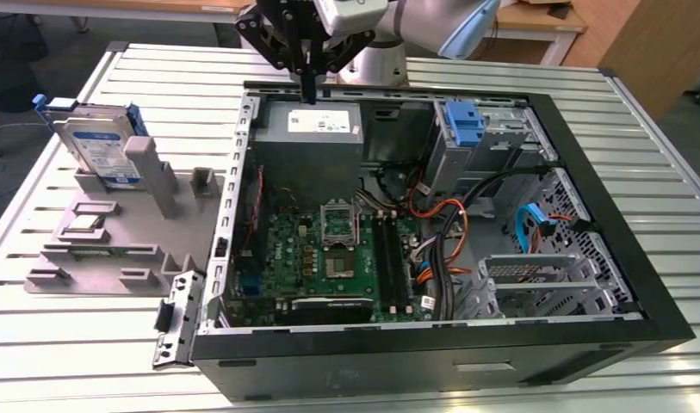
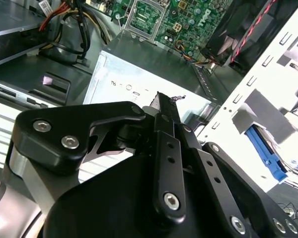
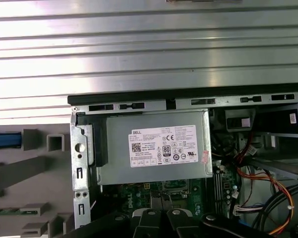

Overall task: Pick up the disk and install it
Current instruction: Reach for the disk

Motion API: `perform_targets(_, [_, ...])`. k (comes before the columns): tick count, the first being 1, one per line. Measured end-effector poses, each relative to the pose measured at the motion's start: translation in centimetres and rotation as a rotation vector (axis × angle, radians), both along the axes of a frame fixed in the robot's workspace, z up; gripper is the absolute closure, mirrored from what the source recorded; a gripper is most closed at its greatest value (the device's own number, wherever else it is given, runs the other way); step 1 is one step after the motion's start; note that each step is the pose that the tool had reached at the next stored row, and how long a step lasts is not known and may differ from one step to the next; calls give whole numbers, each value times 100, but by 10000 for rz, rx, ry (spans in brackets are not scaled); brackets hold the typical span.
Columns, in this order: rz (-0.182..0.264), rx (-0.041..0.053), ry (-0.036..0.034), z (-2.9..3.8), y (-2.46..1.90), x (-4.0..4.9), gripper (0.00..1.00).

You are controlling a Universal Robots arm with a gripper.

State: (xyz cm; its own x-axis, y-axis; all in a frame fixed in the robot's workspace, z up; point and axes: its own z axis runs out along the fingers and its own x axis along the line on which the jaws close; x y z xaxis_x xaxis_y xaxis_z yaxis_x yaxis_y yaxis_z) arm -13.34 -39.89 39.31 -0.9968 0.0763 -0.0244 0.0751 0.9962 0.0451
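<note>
The pincer (image 1: 309, 86) is hanging narrow and empty over the case's (image 1: 442, 354) far edge; the disk (image 1: 97, 148) is standing well apart, at the exterior view's left.

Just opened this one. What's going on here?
A robot arm's gripper hangs, closed and empty, above the grey power supply box inside an open computer case. The disk has not been picked up. It stands upright in a grey holder on the table, outside the case, at the exterior view's left.
</note>
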Motion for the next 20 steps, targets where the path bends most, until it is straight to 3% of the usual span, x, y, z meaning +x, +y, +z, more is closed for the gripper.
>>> perform_targets(10, [-2, 0, 0, 0, 0, -17, 89])
perform_targets(20, [1, 0, 0, -2, 0, -120, 89])
